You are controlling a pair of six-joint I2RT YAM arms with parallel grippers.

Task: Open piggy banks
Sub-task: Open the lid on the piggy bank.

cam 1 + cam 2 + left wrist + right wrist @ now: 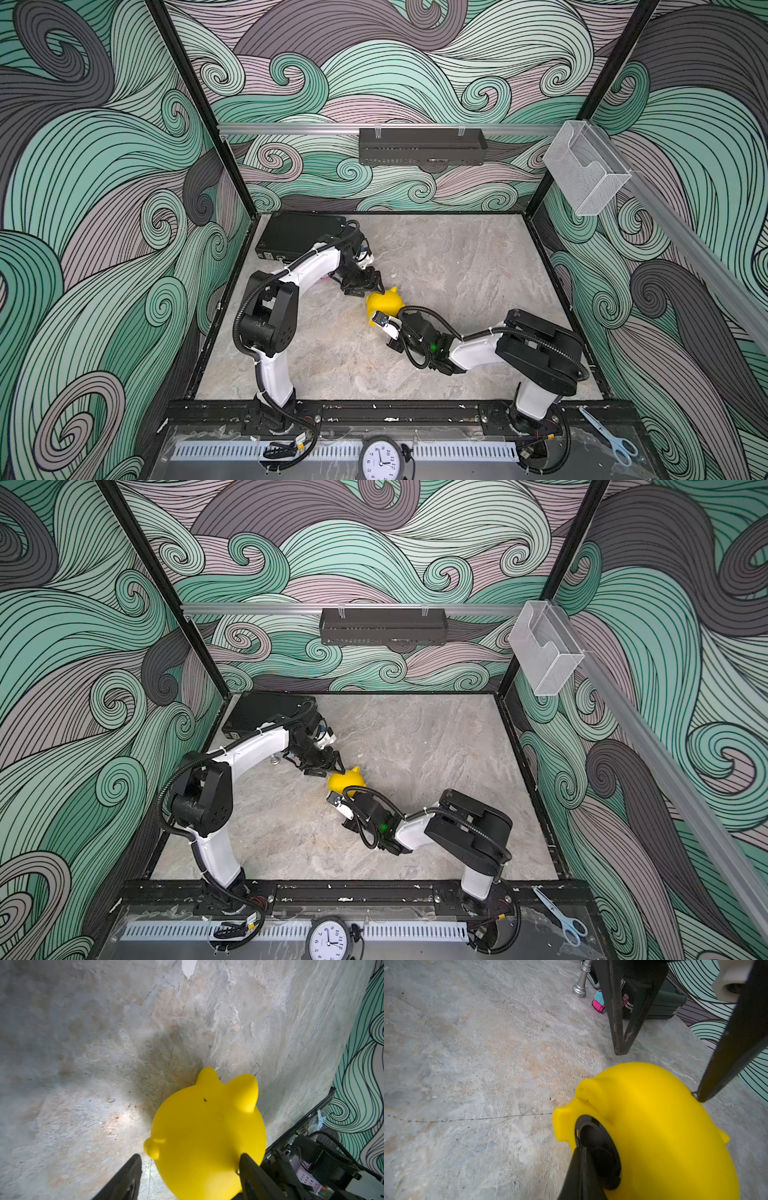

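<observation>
A grey, stone-patterned surface (457, 266) lies inside a booth whose walls carry green, lilac and grey wave swirls. Near its middle, in both top views, sits the yellow piggy bank (384, 305) (345, 781), tipped onto its side between the two arms. The left gripper (376, 286) reaches it from the far-left side; in the left wrist view its two black fingers (126, 1180) stand partly open astride the pig's round body (207, 1136), one finger touching the yellow shell and the other just beside it with a sliver of surface showing between, so no firm grip is visible. The right gripper (583, 1169) comes from the near-right side, its fingers pressed together at the round black plug (598, 1147) set in the pig's underside; whether they pinch a part of the plug cannot be told. A black flat case (301, 237) lies in the far-left corner, and in the right wrist view a silver metal piece (581, 985) and a small pink and blue block (599, 1002) rest near it.
</observation>
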